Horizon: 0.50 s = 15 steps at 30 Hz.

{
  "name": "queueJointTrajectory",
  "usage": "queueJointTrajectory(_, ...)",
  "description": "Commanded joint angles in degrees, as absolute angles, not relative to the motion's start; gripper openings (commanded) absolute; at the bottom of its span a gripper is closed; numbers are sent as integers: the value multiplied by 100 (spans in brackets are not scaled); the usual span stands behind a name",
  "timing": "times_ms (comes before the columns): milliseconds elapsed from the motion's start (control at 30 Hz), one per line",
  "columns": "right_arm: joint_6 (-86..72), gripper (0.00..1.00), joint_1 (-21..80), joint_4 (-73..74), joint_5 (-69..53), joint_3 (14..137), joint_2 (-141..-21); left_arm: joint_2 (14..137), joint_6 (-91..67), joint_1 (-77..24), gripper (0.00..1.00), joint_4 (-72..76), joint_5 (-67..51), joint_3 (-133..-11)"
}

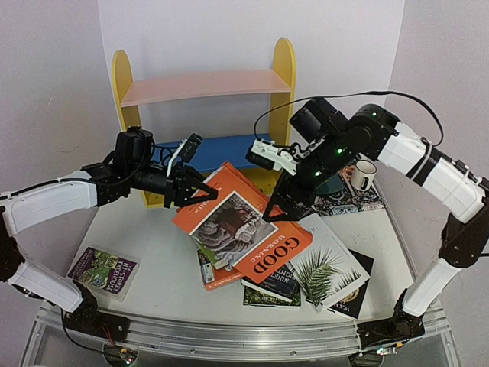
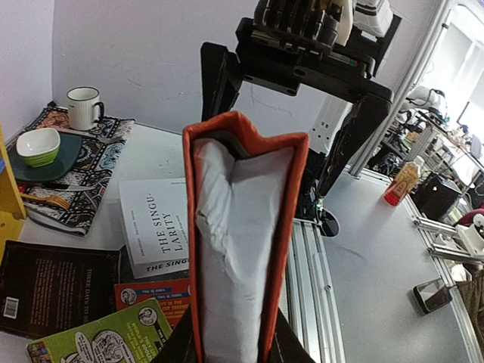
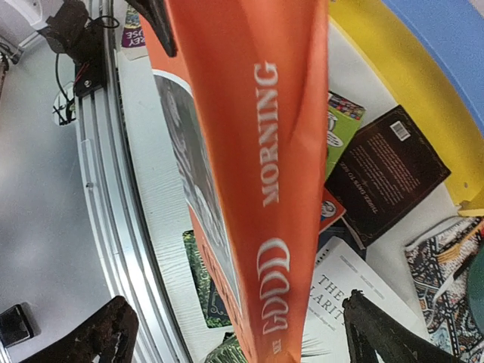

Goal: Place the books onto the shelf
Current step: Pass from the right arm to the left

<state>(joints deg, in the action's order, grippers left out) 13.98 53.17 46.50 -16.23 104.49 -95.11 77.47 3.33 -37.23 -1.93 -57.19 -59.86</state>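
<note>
Orange book (image 1: pixel 243 223) off table, tilted, over heap of books (image 1: pixel 306 279) lying mid-table in front of shelf (image 1: pixel 202 86).
Left gripper (image 1: pixel 202 193) clamped on its left corner.
Right gripper (image 1: pixel 288 210) fingers spread wide either side of spine, clear of it.
Shelf at back of white table (image 1: pixel 153 245), against pale wall.
Purple floral book (image 1: pixel 103 271) alone, near left.
Patterned mat (image 1: pixel 355 197) right back, carrying mug (image 1: pixel 365 174) and green bowl (image 2: pixel 38 145).
Aluminium rail (image 1: pixel 229 330) along near edge.
Past table: grey bench with drink bottle (image 2: pixel 401 181) and phone (image 2: pixel 432 295).
</note>
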Motion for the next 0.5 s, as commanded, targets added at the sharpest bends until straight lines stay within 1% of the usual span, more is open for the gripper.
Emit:
queueJointTrajectory(0, 585, 98, 5306, 4468, -599, 10465, -8866, 7013, 57, -3727, 17, 35, -4575, -6195)
queueJointTrajectory(167, -824, 98, 5215, 4424, 71, 10728, -8737, 6688, -247, -3727, 15, 35, -3324, -6325)
queueJointTrajectory(333, -2845, 98, 5005, 4413, 420, 10696, -8766, 6553, -402, -3730, 15, 439, -2413, -6281)
queueJointTrajectory(400, -3885, 98, 4953, 4412, 627, 10646, -8780, 6504, -352, -3735, 15, 872, -2320, -6124)
queueJointTrajectory(467, -5015, 98, 4948, 4412, 864, 10581, -8753, 6487, 70, -3752, 15, 1271, -2633, -5953)
